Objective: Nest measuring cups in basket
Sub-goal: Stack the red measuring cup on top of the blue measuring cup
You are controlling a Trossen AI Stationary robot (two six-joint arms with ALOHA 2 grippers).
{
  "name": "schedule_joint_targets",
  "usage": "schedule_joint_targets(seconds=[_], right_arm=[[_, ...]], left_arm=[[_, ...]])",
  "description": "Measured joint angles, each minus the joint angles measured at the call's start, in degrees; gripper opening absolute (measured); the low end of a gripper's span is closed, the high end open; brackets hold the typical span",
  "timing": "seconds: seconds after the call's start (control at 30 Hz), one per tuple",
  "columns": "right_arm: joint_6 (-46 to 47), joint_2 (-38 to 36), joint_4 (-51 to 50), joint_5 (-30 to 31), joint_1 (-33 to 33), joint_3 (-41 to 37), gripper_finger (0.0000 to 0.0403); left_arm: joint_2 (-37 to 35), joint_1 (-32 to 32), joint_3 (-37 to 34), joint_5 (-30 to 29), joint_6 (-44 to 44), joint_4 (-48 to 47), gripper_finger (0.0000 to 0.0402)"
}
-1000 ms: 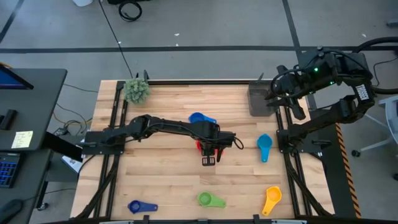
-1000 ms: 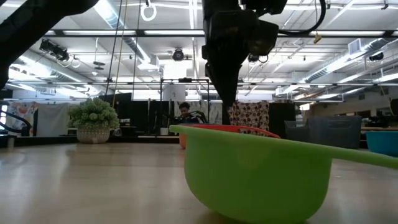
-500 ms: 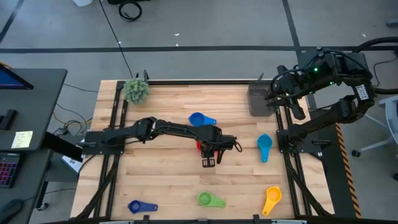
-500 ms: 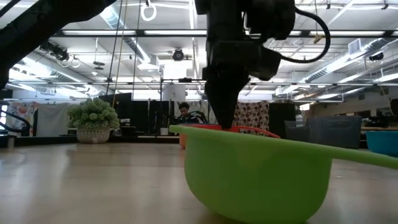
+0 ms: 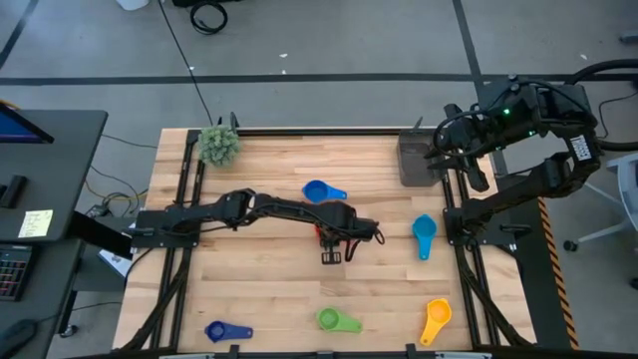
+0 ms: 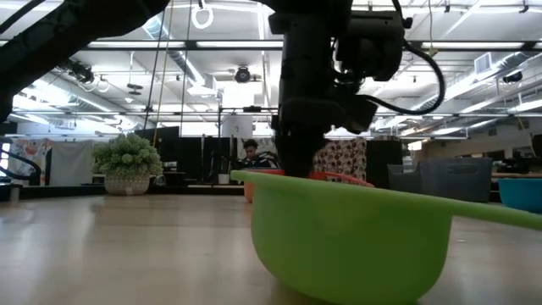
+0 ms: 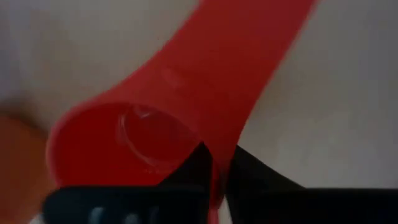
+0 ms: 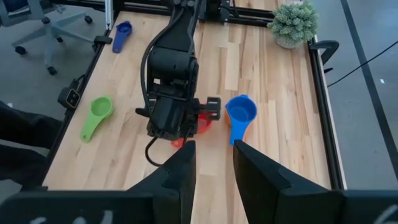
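The overhead camera mostly hides the red measuring cup [image 5: 320,232] under the left hand [image 5: 332,255], near the surface's [image 5: 259,289] middle. The left wrist camera fills that in: the red cup sits right at the dark fingers [image 7: 193,168], which are pinched onto its rim.

The left arm stretches across from 9 o'clock, hand pointing down. The right hand [image 5: 439,157] hangs over the dark grey basket [image 5: 413,160] at about 2 o'clock, its fingers [image 8: 180,171] a little apart with nothing between them.

The low camera mainly gets the green measuring cup [image 6: 347,246] up close.
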Motion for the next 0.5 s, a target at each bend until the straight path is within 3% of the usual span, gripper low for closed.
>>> schedule_joint_targets(seconds=[0.33,0.5], right_arm=[[-0.4,0.0,0.0,0.1,0.0,0.0,0.0112],[-0.4,0.0,0.0,0.2,0.0,0.0,0.0112]], left_arm=[[-1.3,0.4,3.7,-1.1,-3.6,-9.6,0.0012],[-6.9,1.0,3.8,0.4,-6.8,-10.2,0.0012]])
